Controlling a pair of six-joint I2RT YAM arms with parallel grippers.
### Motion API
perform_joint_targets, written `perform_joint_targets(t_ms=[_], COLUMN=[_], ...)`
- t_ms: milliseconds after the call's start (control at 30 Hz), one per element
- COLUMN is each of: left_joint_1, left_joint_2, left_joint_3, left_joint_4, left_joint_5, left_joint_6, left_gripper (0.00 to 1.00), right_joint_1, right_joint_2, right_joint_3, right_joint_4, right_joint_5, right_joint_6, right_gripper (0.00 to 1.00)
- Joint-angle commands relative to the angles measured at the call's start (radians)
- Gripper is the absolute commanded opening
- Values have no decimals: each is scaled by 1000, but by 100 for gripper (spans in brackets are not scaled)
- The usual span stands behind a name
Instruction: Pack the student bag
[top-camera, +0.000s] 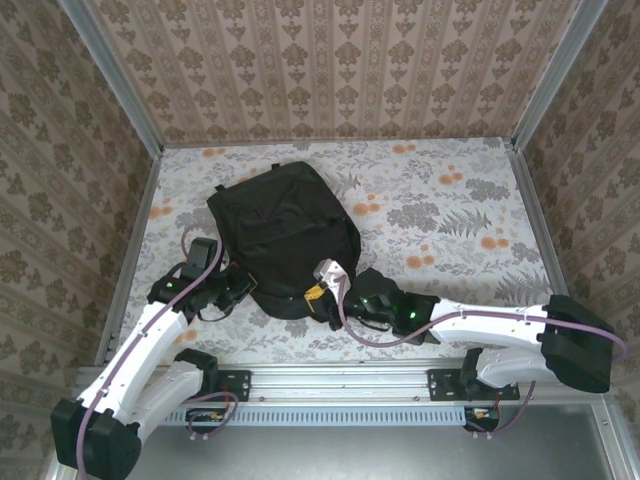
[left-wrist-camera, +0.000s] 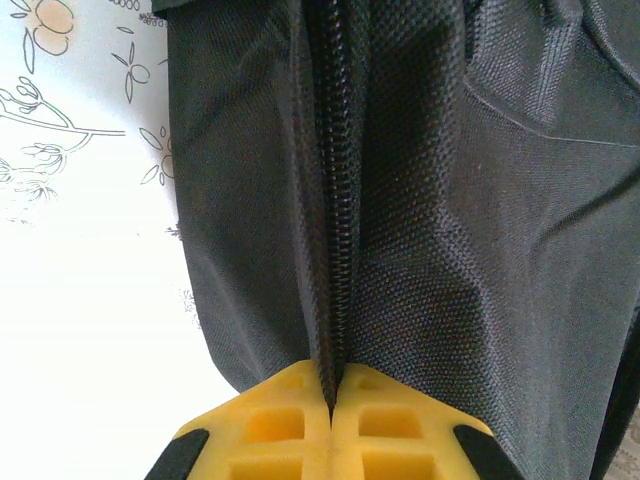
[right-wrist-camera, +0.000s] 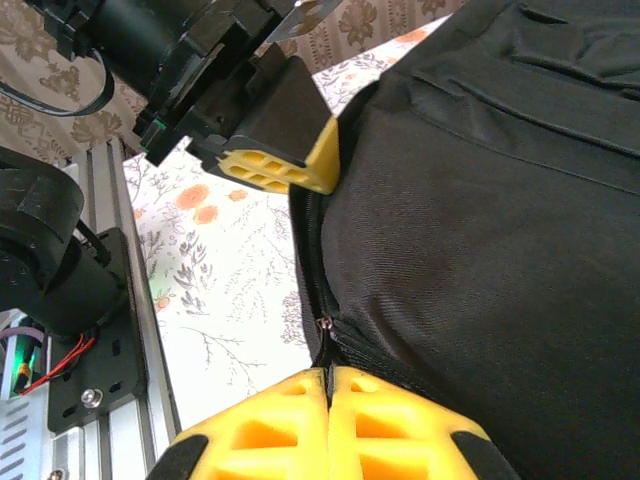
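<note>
While the student bag (top-camera: 285, 235) lies flat on the flowered table (top-camera: 450, 200), a little left of the middle, both arms reach to its near edge. The left claw (top-camera: 240, 287) is at the near-left side of the bag. Seen from the left wrist, its yellow fingers (left-wrist-camera: 280, 420) are pressed together, and the black zipper (left-wrist-camera: 338, 200) of the bag runs straight into the line between them, so this claw pinches the bag at the zipper seam. The right claw (top-camera: 318, 291) is at the near edge, near the other one. Its yellow fingers (right-wrist-camera: 400, 430) are also pressed together on the black fabric, and a small zipper pull (right-wrist-camera: 323, 322) sits just above their tips.
</note>
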Motion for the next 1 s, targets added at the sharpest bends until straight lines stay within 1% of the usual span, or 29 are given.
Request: perform_joint_targets(t_ms=[0, 167, 300, 533, 633, 667, 733, 767, 833, 867, 933, 967], left_joint_1=[19, 18, 17, 20, 6, 2, -13, -18, -38, -46, -72, -79], left_joint_2=[-15, -5, 0, -2, 18, 23, 38, 41, 39, 35, 25, 22], left_joint_3=[24, 27, 47, 53, 72, 81, 105, 117, 141, 148, 154, 154], left_joint_4=[-47, -38, -65, -80, -81, -86, -104, -118, -142, -153, -175, -184], left_joint_5=[-66, -56, -70, -79, -74, -75, -70, -69, -63, -66, -74, -72], left_joint_6=[34, 41, 68, 92, 107, 108, 114, 114, 120, 121, 113, 111], left_gripper=[0, 0, 0, 0, 0, 7, 28, 32, 35, 37, 43, 45], right_joint_1=[-17, -19, -28, -60, -59, -57, -48, -48, -48, -48, -48, -49], right_joint_2=[-68, -65, -81, -143, -121, -104, -66, -52, -29, -20, -10, -10], right_joint_3=[-15, 5, 3, -12, 2, 15, 46, 56, 89, 109, 146, 165], right_joint_4=[-12, -29, -45, -99, -86, -88, -100, -108, -148, -175, -236, -267], right_joint_5=[37, -4, 22, 9, -49, -73, -103, -106, -95, -96, -83, -78], right_joint_6=[-24, -29, -44, -58, -39, -33, -31, -30, -13, -10, -1, 6], right_gripper=[0, 0, 0, 0, 0, 0, 0, 0, 0, 4, 23, 25])
